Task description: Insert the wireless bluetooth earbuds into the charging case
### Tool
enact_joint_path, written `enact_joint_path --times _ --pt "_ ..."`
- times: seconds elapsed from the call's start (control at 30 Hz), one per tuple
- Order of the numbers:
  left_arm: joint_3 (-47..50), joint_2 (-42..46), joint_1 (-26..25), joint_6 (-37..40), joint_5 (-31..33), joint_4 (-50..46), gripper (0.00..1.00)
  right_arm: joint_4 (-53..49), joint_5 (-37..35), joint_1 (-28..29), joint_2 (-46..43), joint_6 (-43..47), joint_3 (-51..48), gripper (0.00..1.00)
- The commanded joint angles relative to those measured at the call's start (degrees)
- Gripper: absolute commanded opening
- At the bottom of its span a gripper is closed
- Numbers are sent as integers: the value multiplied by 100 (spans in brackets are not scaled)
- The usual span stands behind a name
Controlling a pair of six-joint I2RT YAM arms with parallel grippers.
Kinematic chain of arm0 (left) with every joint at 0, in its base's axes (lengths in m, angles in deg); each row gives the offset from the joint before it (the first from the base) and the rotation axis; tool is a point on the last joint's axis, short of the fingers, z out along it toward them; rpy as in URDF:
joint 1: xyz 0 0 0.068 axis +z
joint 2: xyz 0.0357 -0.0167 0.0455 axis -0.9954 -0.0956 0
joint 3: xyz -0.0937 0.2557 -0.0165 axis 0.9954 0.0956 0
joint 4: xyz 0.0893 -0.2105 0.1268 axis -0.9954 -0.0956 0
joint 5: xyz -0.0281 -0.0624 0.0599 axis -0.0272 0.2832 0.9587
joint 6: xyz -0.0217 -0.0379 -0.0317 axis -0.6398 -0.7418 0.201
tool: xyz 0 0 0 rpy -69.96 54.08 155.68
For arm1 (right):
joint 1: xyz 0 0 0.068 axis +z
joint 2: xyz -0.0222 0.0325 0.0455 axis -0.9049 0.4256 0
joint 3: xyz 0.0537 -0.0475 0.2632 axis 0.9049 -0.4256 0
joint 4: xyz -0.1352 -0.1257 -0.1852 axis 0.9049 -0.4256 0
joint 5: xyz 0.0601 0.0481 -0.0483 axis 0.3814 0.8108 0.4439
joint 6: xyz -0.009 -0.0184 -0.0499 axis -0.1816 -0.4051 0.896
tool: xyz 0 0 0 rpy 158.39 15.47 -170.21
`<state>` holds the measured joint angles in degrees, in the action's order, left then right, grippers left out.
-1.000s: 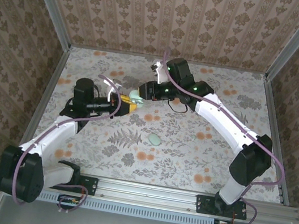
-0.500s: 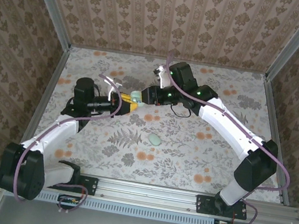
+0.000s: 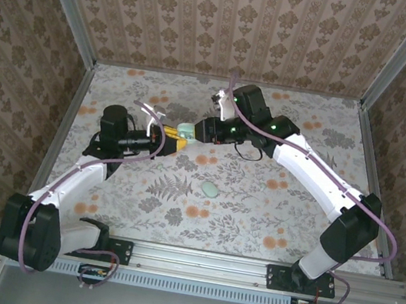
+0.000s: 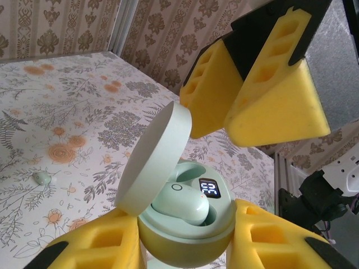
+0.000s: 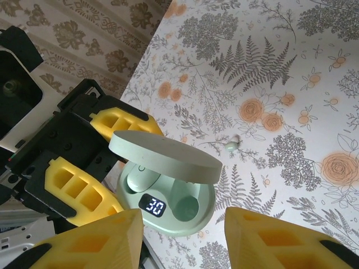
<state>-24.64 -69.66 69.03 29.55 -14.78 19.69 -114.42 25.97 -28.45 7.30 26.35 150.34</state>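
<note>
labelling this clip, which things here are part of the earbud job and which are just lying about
job: case, seated earbud, loose earbud, left jaws shut on case, right jaws open
just there: floral cloth, walls, frame

From above I see my left fingers (image 3: 171, 142) closed on the mint charging case (image 3: 185, 130), held over the middle of the floral table (image 3: 271, 210). My right fingers (image 3: 200, 129) sit just beside the case on its right. One mint earbud (image 3: 210, 190) lies loose on the table, nearer me, apart from both.
</note>
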Motion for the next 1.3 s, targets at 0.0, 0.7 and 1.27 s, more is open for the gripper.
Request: enact_joint_path --times 0.0,0.7,1.27 --pt "1 12 80 -61 -150 163 7 -80 42 -155 -332 -126 -118 43" --pt "63 3 313 25 -244 62 7 -2130 -2810 -699 2956 508 2411 40" --pt "141 14 428 109 -257 -89 7 -2736 -3177 -619 5041 821 4246 34"
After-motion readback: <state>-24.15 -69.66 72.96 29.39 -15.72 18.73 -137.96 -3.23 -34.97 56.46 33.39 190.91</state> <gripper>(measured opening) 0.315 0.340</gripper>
